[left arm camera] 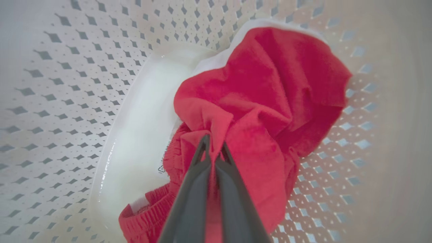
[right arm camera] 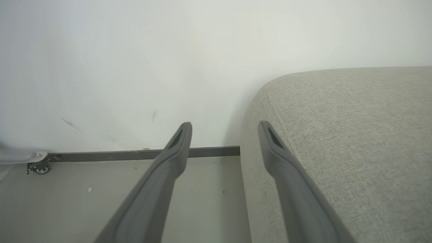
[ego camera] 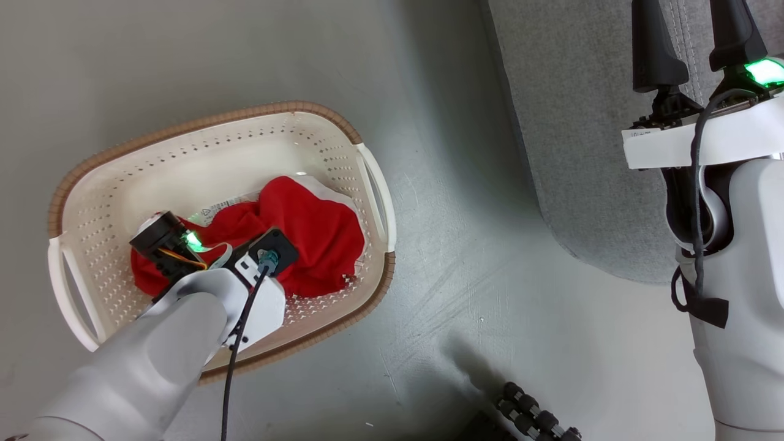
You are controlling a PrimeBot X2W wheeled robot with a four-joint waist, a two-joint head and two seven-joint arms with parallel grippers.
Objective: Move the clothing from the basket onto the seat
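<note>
Holds the left gripper [left arm camera: 212, 143] down inside the basket [ego camera: 202, 122], fingers [left arm camera: 192, 189] pressed together on a raised fold of the clothing [left arm camera: 270, 101] (red fabric squeezed between both tips in the left wrist view). Leaves the rest of the clothing bunched on the basket bottom, toward the wall nearest the seat [ego camera: 582, 153], with white trim along its far edge and an elastic waistband near the fingers. Has the basket on the grey floor [ego camera: 459, 275], near the seat but apart from it. Shows a green light [ego camera: 765, 70] lit on the right wrist. Holds the right gripper [right arm camera: 225, 125] spread wide and empty, raised beside the rounded corner of the seat, one finger over the floor and the other over the grey fabric, both pointing toward a white wall [right arm camera: 135, 67]
</note>
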